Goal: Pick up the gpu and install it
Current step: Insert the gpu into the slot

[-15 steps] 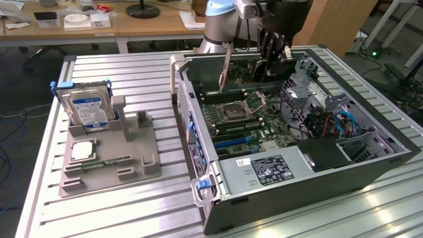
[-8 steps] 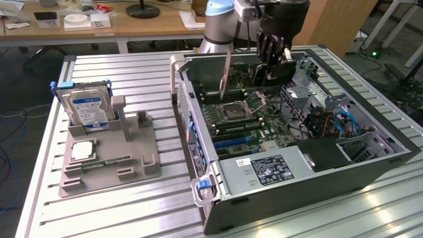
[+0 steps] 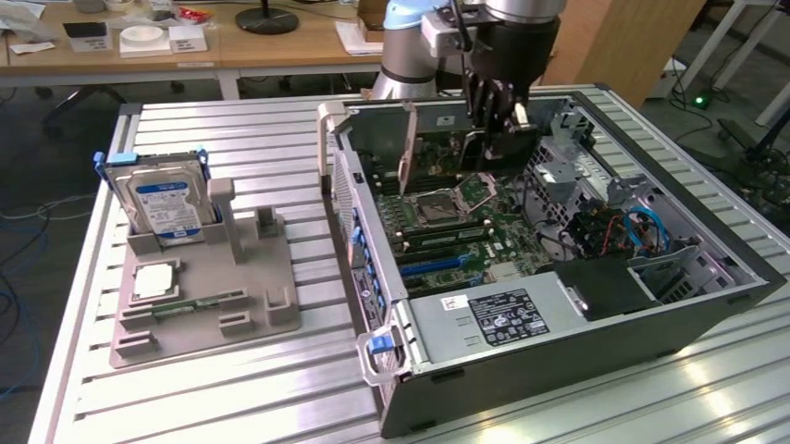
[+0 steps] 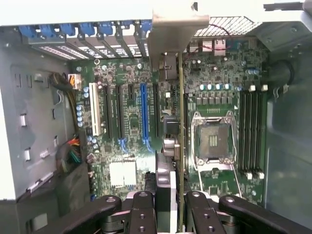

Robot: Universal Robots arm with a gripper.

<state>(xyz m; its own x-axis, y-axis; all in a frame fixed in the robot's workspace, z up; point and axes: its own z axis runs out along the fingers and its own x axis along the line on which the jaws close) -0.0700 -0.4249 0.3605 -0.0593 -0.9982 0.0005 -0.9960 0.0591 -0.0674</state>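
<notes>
My gripper (image 3: 499, 116) hangs inside the open computer case (image 3: 728, 268), over the back part of the green motherboard (image 3: 475, 217). It is shut on the gpu (image 3: 513, 144), a dark flat card held on edge above the board. In the wrist view the gpu (image 4: 181, 122) shows edge-on between the black fingers (image 4: 143, 207), and my gripper (image 4: 168, 197) clamps its near end. Its silvery end bracket (image 4: 171, 34) points toward the row of blue-clipped rear slots. The card hovers between the blue expansion slot (image 4: 143, 112) and the empty processor socket (image 4: 213, 141), clear of the board.
A grey fixture (image 3: 203, 314) at the exterior view's left holds an upright hard drive (image 3: 166, 205) and a narrow green memory stick (image 3: 198, 302). Inside the case sit the power supply (image 3: 500, 316) and blue cables (image 3: 642, 231). A wooden desk (image 3: 284, 46) stands behind the metal table.
</notes>
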